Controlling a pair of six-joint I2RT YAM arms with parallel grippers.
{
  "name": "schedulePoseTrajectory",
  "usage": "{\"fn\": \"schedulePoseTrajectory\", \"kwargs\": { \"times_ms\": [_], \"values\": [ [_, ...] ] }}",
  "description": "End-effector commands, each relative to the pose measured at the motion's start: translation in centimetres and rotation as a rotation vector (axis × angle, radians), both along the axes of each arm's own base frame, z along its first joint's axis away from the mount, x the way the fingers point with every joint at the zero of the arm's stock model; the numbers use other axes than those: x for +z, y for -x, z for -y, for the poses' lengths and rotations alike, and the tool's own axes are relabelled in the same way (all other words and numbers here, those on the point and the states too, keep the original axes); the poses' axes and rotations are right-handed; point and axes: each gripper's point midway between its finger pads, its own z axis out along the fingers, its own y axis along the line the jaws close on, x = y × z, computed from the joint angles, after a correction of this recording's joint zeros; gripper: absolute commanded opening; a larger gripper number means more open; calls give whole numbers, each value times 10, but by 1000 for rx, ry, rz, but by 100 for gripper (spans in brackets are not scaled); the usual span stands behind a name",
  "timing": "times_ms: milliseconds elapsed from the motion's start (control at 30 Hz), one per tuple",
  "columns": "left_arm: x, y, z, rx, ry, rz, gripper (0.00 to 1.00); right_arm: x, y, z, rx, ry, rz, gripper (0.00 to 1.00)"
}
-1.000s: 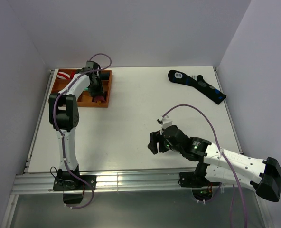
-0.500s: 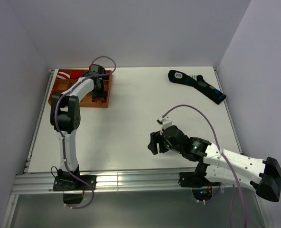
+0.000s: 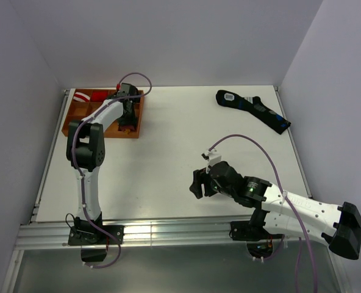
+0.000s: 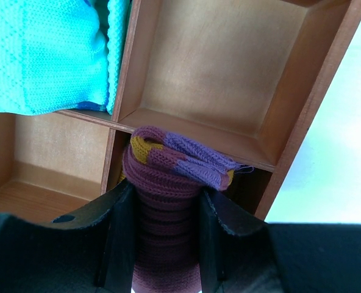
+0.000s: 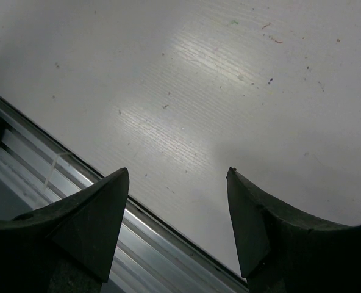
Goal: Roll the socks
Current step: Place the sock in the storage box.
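A rolled maroon sock (image 4: pixel 168 160) with a purple cuff and a yellow patch is clamped between the black fingers of my left gripper (image 4: pixel 166 191). In the left wrist view its end reaches the divider between an empty compartment and a shadowed one of the wooden tray (image 4: pixel 302 116). From above, the left gripper (image 3: pixel 127 119) hangs over the tray's right-hand column (image 3: pixel 141 113), and the arm hides most of the sock. My right gripper (image 3: pixel 197 183) stands open low over bare table near the front edge, with nothing between its fingers (image 5: pixel 101 207).
A teal bundle (image 4: pixel 40 55) fills the neighbouring compartment. A red-and-white striped bundle (image 3: pixel 80 96) and a red one (image 3: pixel 97 96) sit at the tray's back left. A long black sock with blue marks (image 3: pixel 253 110) lies at the back right. An aluminium rail (image 5: pixel 40 177) edges the table front.
My left wrist has shifted a little to the right over the tray, still holding the sock. The right arm has not moved.
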Motion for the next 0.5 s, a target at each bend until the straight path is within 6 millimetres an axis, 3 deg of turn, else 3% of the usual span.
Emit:
{"fn": "schedulePoseTrajectory", "kwargs": {
  "times_ms": [0, 467],
  "values": [
    [-61, 7, -17, 46, -65, -103, 0, 7, -4, -3, -7, -41, 26, 72],
    [-73, 20, -8, 37, -43, -240, 0, 11, -3, -2, -8, -57, 26, 72]
  ]
}}
